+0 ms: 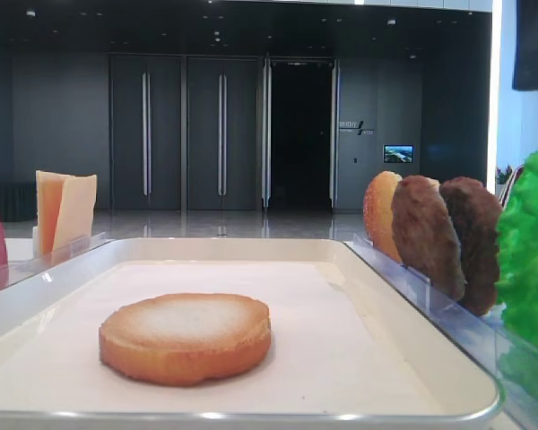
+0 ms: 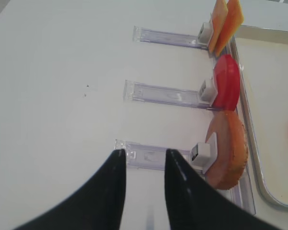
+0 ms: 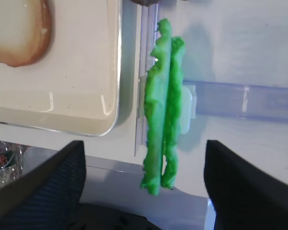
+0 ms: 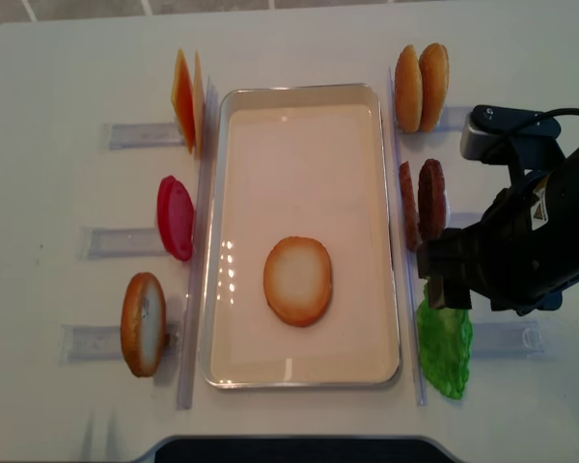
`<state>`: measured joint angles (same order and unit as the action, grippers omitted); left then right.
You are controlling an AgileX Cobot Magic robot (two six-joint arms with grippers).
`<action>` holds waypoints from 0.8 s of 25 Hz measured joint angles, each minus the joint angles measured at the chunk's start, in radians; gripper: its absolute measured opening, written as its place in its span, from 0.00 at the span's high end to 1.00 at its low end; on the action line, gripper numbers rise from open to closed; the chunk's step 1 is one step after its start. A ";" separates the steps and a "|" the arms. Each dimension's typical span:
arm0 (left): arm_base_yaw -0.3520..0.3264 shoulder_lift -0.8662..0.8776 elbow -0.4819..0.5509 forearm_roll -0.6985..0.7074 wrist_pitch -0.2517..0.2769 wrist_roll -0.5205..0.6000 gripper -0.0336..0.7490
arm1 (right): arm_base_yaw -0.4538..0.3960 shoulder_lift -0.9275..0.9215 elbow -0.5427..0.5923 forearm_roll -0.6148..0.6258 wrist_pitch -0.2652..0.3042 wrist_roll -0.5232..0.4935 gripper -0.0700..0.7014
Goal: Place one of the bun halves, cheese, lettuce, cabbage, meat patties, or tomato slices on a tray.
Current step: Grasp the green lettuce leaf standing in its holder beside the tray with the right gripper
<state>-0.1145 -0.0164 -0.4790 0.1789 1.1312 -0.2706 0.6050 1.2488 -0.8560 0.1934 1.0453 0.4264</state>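
A white bench point(image 4: 68, 77) holds the tray point(image 4: 217, 289) — dark room behind; right fingers point(image 3: 43, 187) spread wide over the lettuce point(image 3: 163, 110), left fingers point(image 2: 182, 191) slightly apart.

Honestly nothing here is readable. The right arm point(image 4: 536, 246) has a small white mark on its black casing, and the far wall carries a small sign point(image 1: 356, 127) (both way too tiny to make out).

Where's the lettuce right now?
In the overhead view the lettuce stands in the rack right of the tray, below the meat patties.
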 joint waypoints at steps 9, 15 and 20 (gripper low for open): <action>0.000 0.000 0.000 0.000 0.000 0.000 0.68 | 0.012 0.026 0.032 -0.013 -0.041 -0.005 0.26; 0.000 0.000 0.000 0.000 0.000 0.000 0.68 | 0.012 0.026 0.040 -0.022 -0.054 -0.009 0.41; 0.000 0.000 0.000 0.000 0.000 0.000 0.68 | 0.012 0.028 0.040 -0.025 -0.060 -0.015 0.67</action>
<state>-0.1145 -0.0164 -0.4790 0.1789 1.1312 -0.2706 0.6170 1.2772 -0.8159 0.1684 0.9857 0.4116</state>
